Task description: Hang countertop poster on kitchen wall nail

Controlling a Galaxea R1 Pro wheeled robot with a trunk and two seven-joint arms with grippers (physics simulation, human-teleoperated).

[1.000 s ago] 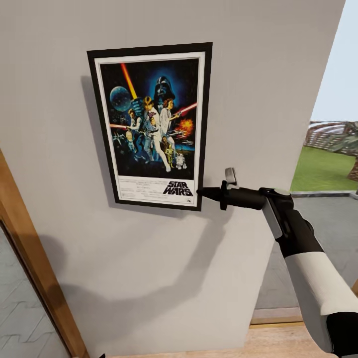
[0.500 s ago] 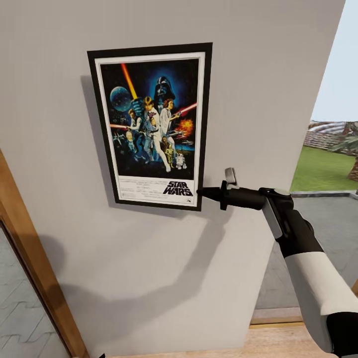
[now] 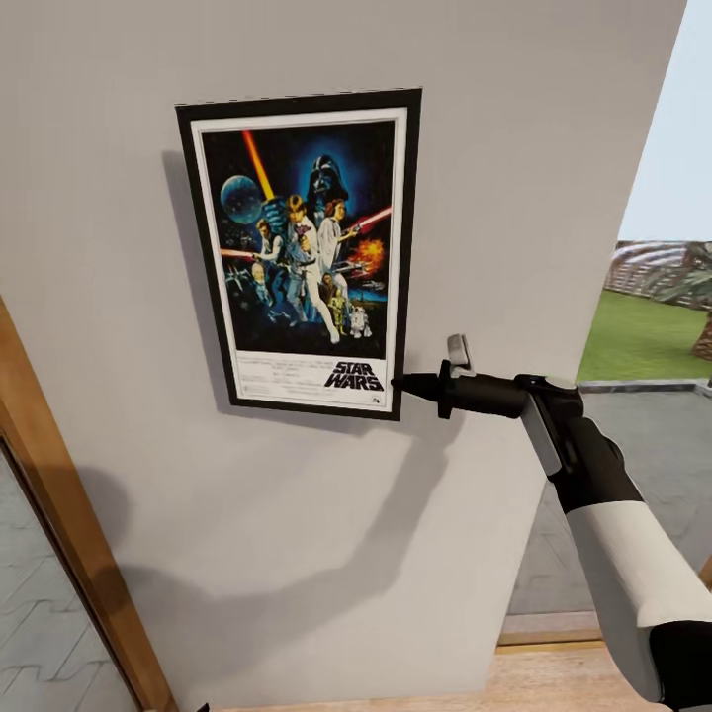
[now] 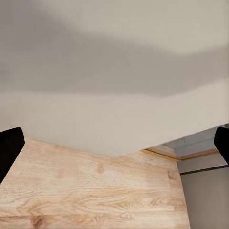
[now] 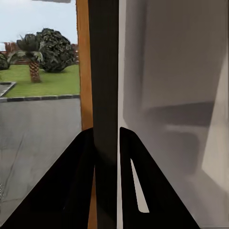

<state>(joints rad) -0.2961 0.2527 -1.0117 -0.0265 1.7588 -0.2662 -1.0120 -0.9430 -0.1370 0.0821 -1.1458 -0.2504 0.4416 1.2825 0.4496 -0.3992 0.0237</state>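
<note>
The poster (image 3: 307, 247) hangs flat and upright on the grey wall (image 3: 514, 138), its "STAR WARS" lettering at the bottom. My right gripper (image 3: 398, 382) reaches in from the right at the poster's lower right corner. In the right wrist view the black frame edge (image 5: 105, 71) runs between the two fingers (image 5: 78, 181), with a thin gap showing on one side. My left gripper (image 4: 114, 145) is open wide over wooden floor, with nothing between its fingertips (image 4: 8, 148). The kitchen countertop is out of view.
A wooden door frame (image 3: 59, 514) slants along the wall's left side. To the right, the wall ends at an opening onto pavement and lawn (image 3: 643, 341). Wooden floor (image 3: 554, 682) lies below.
The poster has settled a few pixels down and to the right on the wall. My right arm has stayed where it was.
</note>
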